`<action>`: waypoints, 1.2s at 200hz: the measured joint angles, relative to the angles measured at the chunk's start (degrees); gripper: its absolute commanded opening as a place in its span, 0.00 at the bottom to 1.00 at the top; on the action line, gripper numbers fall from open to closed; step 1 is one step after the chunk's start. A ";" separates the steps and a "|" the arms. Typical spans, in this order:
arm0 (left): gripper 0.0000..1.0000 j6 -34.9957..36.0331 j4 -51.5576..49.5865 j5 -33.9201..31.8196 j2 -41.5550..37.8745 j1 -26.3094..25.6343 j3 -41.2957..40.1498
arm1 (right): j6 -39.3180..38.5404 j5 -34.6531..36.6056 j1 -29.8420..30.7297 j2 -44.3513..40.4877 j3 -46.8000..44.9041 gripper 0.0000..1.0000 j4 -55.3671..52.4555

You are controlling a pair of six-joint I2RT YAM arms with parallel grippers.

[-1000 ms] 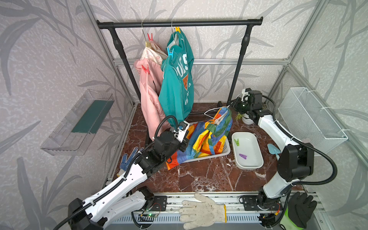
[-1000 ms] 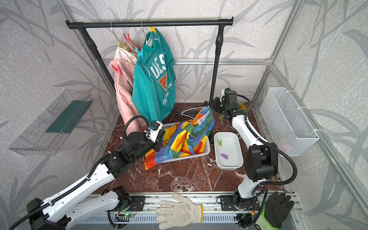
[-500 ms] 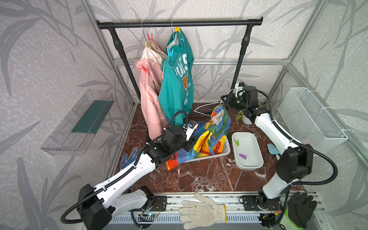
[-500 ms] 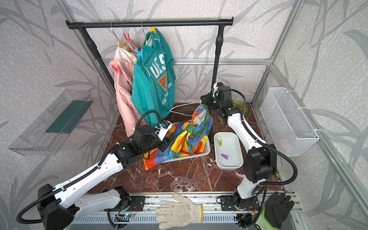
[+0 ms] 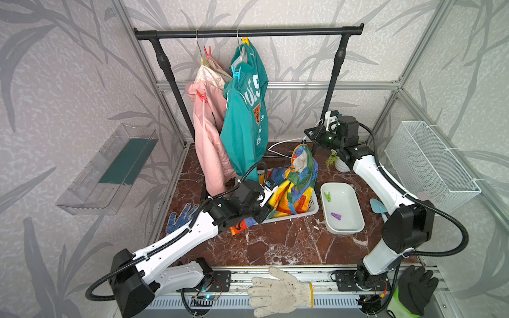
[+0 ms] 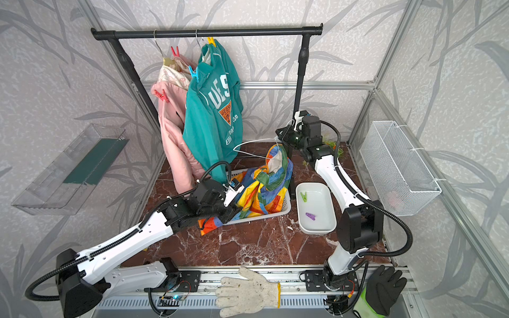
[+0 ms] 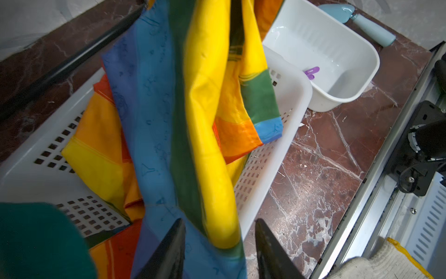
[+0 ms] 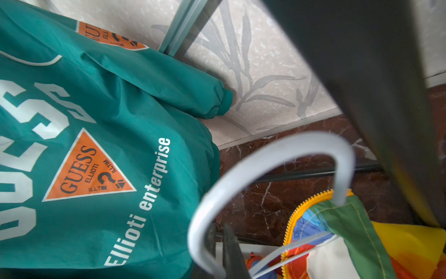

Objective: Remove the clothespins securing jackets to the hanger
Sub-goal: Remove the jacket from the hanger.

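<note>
- Leaf-print walls, red marble top (image 5: 275, 242), black rail (image 5: 289, 31) across the back.
- Left end of the rail: pink jacket (image 5: 209, 143) and teal jacket (image 5: 242, 132), both hung. Four pegs on them: upper red peg (image 5: 207, 51) and yellow peg (image 5: 244, 41) at the hanger necks, roughly upright; lower red peg (image 5: 202, 96) tilted on the pink shoulder; blue peg (image 5: 236, 72) on the teal shoulder.
- Low at the basket's near corner: left gripper (image 7: 219, 222), jaws partway apart. Rainbow cloth is draped through the gap, not pinched, so it holds nothing.
- Key relation: those four pegs sit up and back from the left gripper, well apart from it, and the left arm is clearly nearer. My read: the next grab needs a climb, then a squeeze on a peg's free tails across its long axis.
- Centre: rainbow jacket (image 5: 294, 190), half slumped in the white basket (image 7: 289, 91), collar on the white hanger (image 8: 313, 142). No peg seen on it.
- Just right of the basket: white tray (image 5: 349, 220), with green peg (image 5: 327, 196) and purple peg (image 5: 336, 216) loose inside.
- Far right, by the rack post: right gripper (image 5: 310, 134), raised and closed on the white hanger's hook, so busy.
- Hard to read: left fingertips are buried under cloth in both top views, and the right jaws are mostly cut off in the right wrist view. Can't tell if a peg hides in the rainbow folds — what each hung peg bites is too small.
</note>
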 measured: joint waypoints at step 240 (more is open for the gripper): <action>0.00 0.42 24.76 -13.68 17.97 2.80 6.49 | -6.60 4.70 -2.93 -20.94 -6.14 0.00 -0.90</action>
